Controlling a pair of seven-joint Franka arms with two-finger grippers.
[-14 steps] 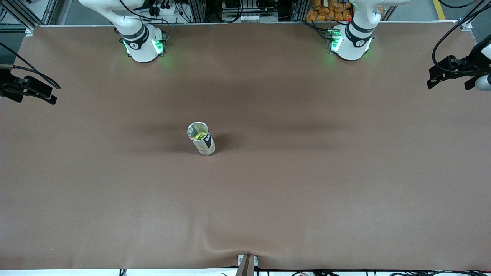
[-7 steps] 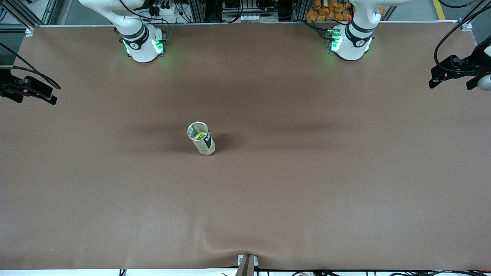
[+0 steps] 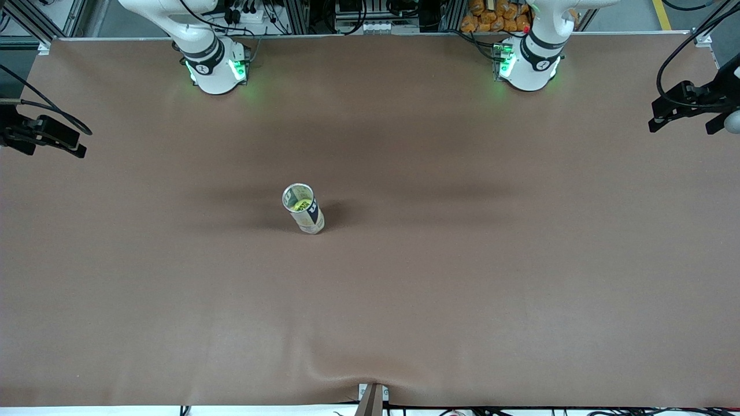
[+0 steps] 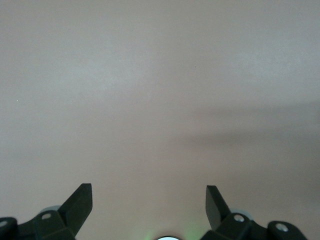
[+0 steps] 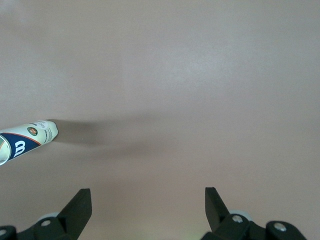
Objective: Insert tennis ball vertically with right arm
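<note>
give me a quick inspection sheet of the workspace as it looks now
surface: brown table, a ripple at its near edge
job's things: tennis ball can upright mid-table, open-topped, yellow ball inside
clutter: nothing seen
grippers: right gripper open, empty, over the right arm's end of the table; left gripper open, empty, over the left arm's end
cables: black cables by the left gripper
surroundings: metal frames along the base edge

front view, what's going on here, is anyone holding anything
Nothing is held. An upright clear tennis ball can with a dark blue label stands alone mid-table on the brown table cover, a yellow-green tennis ball showing inside it. The right gripper hangs open over bare cover at its end of the table, and the left gripper waits open at the other.
</note>
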